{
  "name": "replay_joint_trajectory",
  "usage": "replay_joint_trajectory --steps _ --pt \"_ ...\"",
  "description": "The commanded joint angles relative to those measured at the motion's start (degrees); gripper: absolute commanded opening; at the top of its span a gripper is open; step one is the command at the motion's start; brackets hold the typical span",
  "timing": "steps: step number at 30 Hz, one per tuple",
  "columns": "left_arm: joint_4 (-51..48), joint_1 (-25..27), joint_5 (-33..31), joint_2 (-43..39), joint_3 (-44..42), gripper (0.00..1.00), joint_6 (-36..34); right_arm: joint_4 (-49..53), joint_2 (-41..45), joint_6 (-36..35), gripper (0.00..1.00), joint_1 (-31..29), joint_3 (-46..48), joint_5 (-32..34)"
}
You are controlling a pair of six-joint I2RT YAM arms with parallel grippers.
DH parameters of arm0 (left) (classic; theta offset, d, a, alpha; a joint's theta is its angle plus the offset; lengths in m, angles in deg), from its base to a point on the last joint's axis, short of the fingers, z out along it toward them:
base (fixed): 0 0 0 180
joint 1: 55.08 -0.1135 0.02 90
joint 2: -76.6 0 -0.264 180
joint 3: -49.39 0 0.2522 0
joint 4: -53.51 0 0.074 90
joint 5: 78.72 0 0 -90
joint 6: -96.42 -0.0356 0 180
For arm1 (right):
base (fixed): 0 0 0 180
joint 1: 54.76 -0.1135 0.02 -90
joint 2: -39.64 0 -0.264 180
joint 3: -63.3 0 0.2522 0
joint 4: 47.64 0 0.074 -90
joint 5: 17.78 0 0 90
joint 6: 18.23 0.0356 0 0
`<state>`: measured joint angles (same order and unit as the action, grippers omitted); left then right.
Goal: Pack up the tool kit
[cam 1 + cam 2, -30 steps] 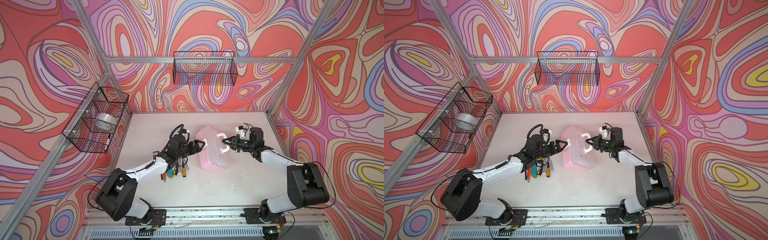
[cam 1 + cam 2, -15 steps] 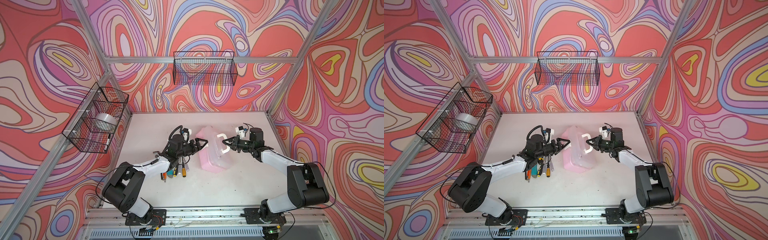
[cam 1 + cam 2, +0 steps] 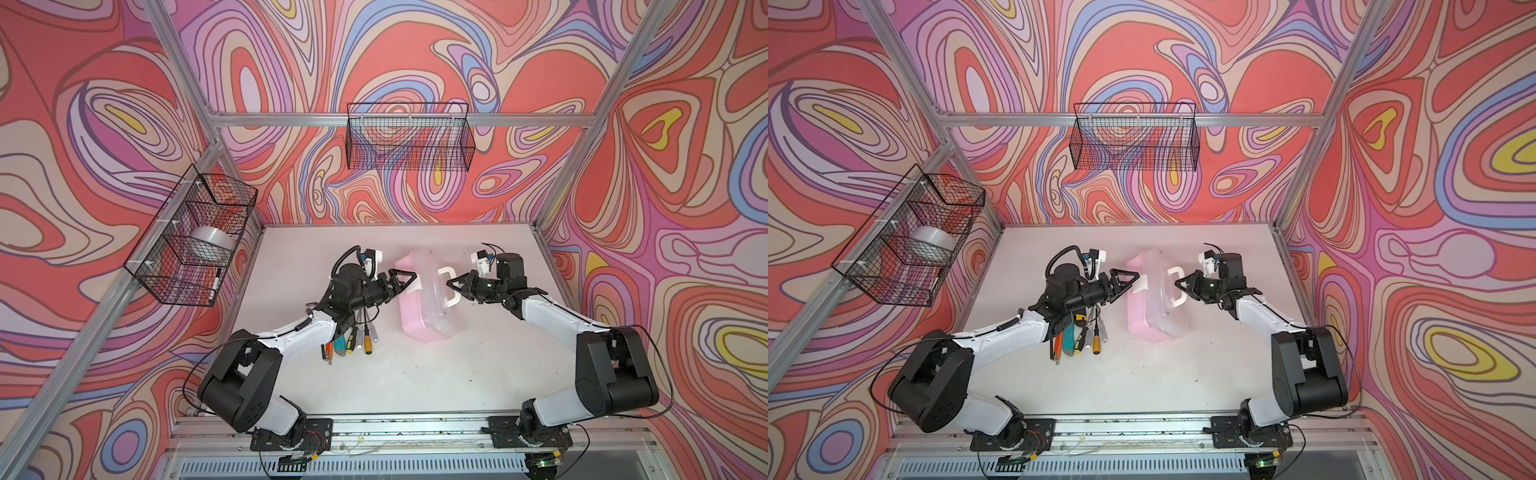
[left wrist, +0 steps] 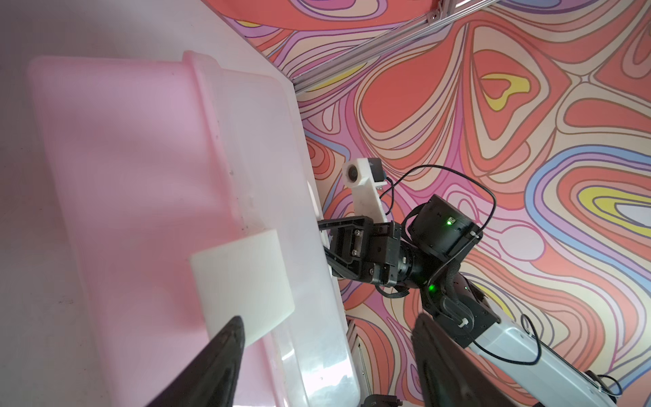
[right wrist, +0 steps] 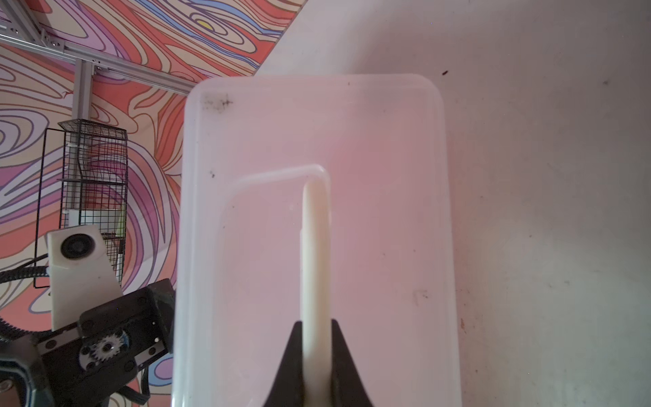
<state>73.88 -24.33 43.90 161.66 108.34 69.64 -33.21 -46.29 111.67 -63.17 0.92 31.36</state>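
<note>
**Pink case closed, nothing packed yet**

Nearest you, hard-handled screwdrivers [image 3: 368, 347], knives [image 3: 340, 345] and thin orange rods [image 3: 328, 348] lie loose on the matte table [image 3: 436, 374], so the packing looks all ahead. Beyond them the smooth translucent case [image 3: 409, 320] stands tipped on its long side. Your right gripper [image 5: 316, 329] pinches its white handle [image 5: 316, 246]; your left gripper [image 4: 327, 319] gapes empty at the white latch [image 4: 243, 282]. Wire baskets [image 3: 409, 137] hang farthest.

Robotics lab test cell: aluminium framing [image 3: 291, 120] and swirl-printed wall panels [image 3: 415, 50] box in a white desk [image 3: 415, 374]; left arm [image 3: 291, 332] and right arm [image 3: 557, 311] stand bolted to a rail [image 3: 407, 419] at lower centre.
</note>
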Motion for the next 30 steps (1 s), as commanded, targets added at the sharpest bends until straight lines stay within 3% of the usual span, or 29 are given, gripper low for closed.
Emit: replay_joint_trajectory --steps 1,6,8,17,30 --pt "-4.2 -0.7 0.0 -2.0 1.9 0.75 -2.5 2.7 0.6 -0.7 0.00 -0.6 -0.9 2.2" --pt "-22.4 -2.0 -7.0 -5.1 4.2 0.75 -10.3 3.3 0.5 -1.4 0.00 -0.6 -1.2 2.5" --pt "-25.3 -2.4 -8.0 -4.8 5.2 0.76 -11.9 3.5 0.6 -1.7 0.00 -0.6 -1.3 2.8" --pt "-15.6 -2.4 -1.8 2.5 7.1 0.75 -8.5 3.5 0.9 -2.1 0.00 -0.7 -0.8 3.3" --pt "-10.8 1.1 1.5 9.0 11.0 0.74 -5.7 4.8 -0.4 -3.5 0.00 -4.7 -3.1 6.7"
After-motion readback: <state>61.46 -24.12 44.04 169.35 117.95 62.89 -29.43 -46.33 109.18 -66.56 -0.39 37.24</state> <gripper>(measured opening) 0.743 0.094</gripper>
